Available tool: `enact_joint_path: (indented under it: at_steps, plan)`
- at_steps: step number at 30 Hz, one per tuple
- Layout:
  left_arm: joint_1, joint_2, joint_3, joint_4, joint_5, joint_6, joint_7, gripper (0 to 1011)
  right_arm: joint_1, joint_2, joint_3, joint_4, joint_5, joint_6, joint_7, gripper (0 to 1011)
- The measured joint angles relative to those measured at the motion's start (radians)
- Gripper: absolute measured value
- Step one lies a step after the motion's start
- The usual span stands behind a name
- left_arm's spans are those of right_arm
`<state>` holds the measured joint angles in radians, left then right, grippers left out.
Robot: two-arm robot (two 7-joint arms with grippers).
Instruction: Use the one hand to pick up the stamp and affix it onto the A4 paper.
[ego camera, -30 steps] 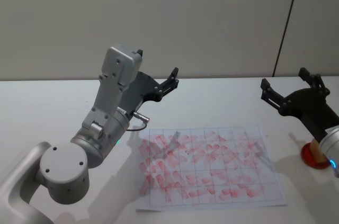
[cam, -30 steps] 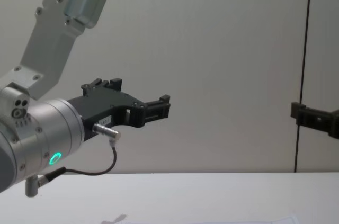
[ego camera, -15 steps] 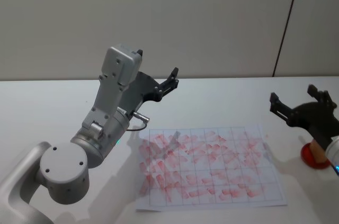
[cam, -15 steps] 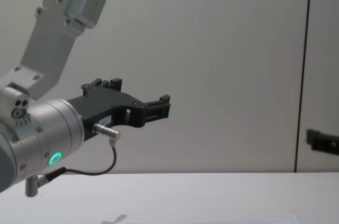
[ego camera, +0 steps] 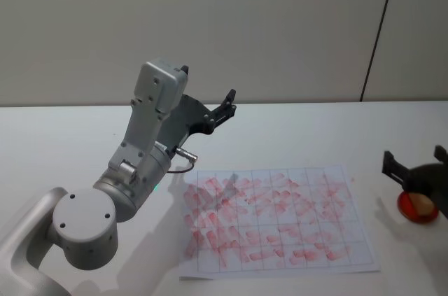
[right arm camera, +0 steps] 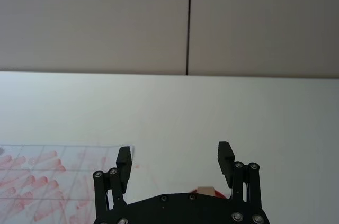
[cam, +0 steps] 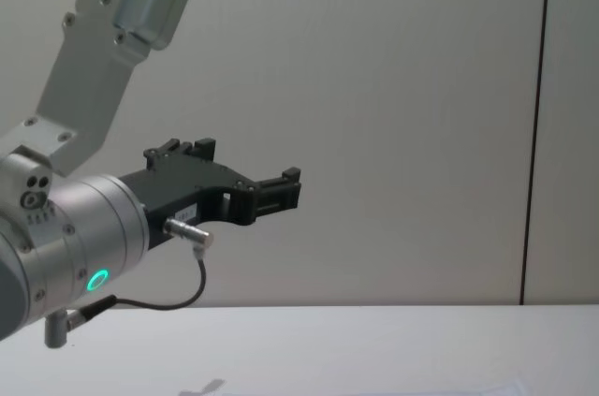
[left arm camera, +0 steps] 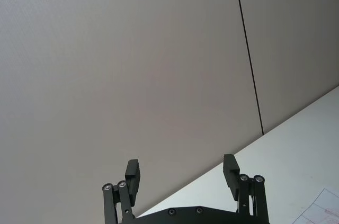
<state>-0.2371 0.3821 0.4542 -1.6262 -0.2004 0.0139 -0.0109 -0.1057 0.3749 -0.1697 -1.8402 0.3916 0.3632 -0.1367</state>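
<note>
A white tabletop [ego camera: 294, 131] is set before a plain beige wall [ego camera: 280, 23] crossed by one dark vertical seam. The A4 paper [ego camera: 276, 220] is laid flat near the middle of the table, its printed grid crowded with red impressions. The stamp [ego camera: 418, 204], a round red base with a pale top, is seen standing on the bare table just beyond the paper's right edge, apart from the sheet. The right gripper [ego camera: 414, 161] is held over it with fingers spread wide and nothing between them; in the right wrist view the stamp's pale top is glimpsed just under the palm, slightly off the midline. The left gripper [left arm camera: 181, 168] is parked aloft over the table's left side, aimed at the wall, its fingers likewise spread and empty. The step in hand is judged to be the approach for the grasp. To be done well, the gripper should be centred over the stamp before it is lowered, so that a finger passes on either side. The closing should be made squarely on the upper body, since a tilted hold would likely give a smeared or partial print.
</note>
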Motion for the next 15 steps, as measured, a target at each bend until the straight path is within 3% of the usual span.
enact_joint_path:
  at_steps: [15]
  plan:
    - [0.0,0.0,0.0,0.0,0.0,0.0,0.0,1001,-0.016,0.0,0.018,0.043,0.02,0.066,-0.039,1001]
